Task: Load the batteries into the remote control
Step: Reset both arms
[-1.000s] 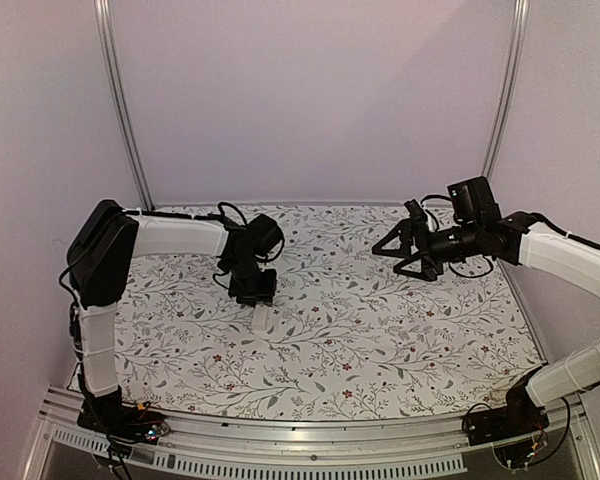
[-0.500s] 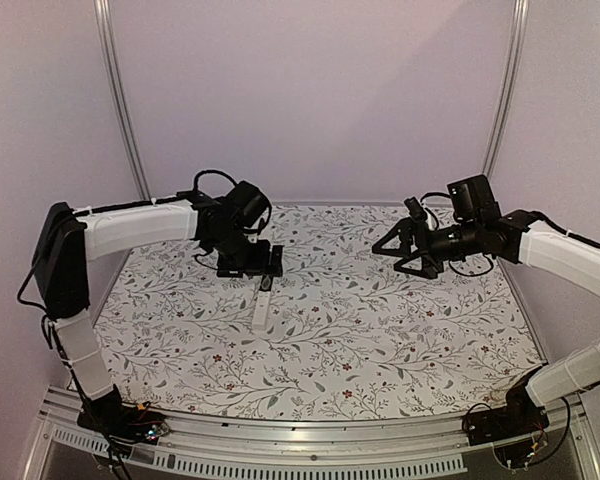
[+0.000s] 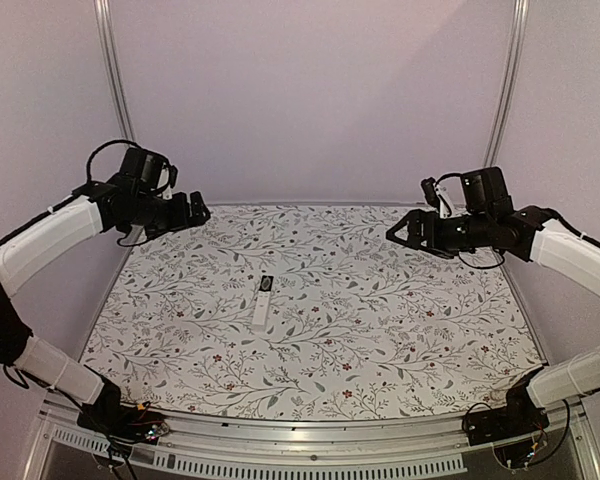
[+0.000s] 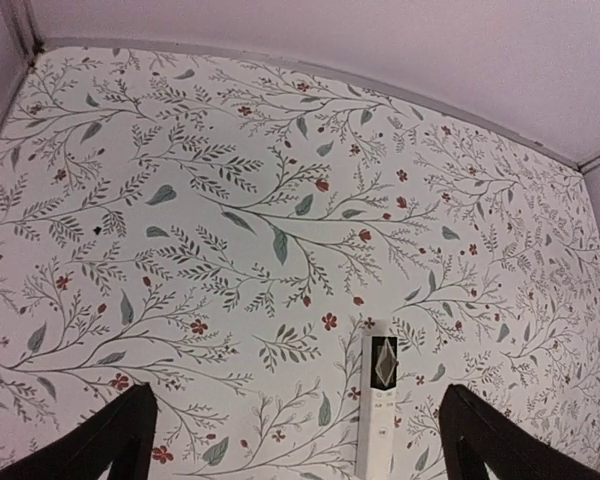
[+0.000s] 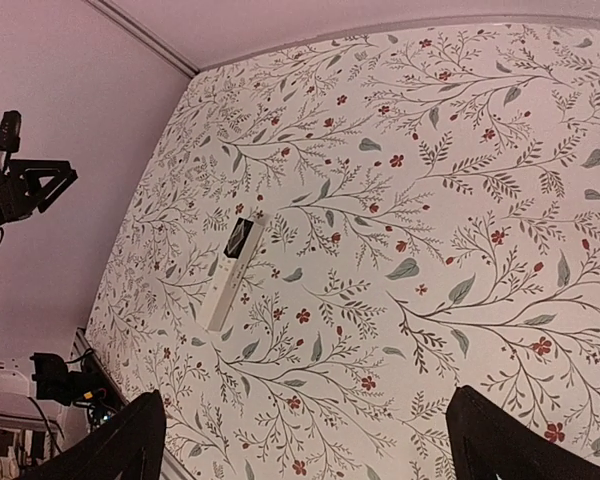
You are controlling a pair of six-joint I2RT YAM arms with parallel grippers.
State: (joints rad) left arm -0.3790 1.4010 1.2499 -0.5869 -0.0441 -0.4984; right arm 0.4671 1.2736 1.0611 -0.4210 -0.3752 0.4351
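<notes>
Near the middle of the counter [image 3: 410,340], a touch toward 9 o'clock, you have the remote control [image 3: 264,303] lying flat, with nothing touching it. It is a slim white bar whose long axis runs roughly 12 to 6. A small dark patch sits at its 12 o'clock end, and your left wrist view shows that patch as a dark rectangle with a paler diamond inside it.

Your left end effector [image 3: 193,212] hangs high at 10 o'clock, over the back-left corner of the counter and well apart from the remote control. Its fingers [image 4: 115,440] are spread wide, with only the patterned counter and the remote control well below showing between them, so it holds nothing. Your right end effector [image 3: 400,232] is raised at 2 o'clock, also spread wide and empty.

A second ago the left end effector was low over the remote control, covering its far end. Half a second ago it sat just beyond that end. Now it has lifted and swung away to the back left. The remote control lies where it did, and the right arm has shifted only slightly.
</notes>
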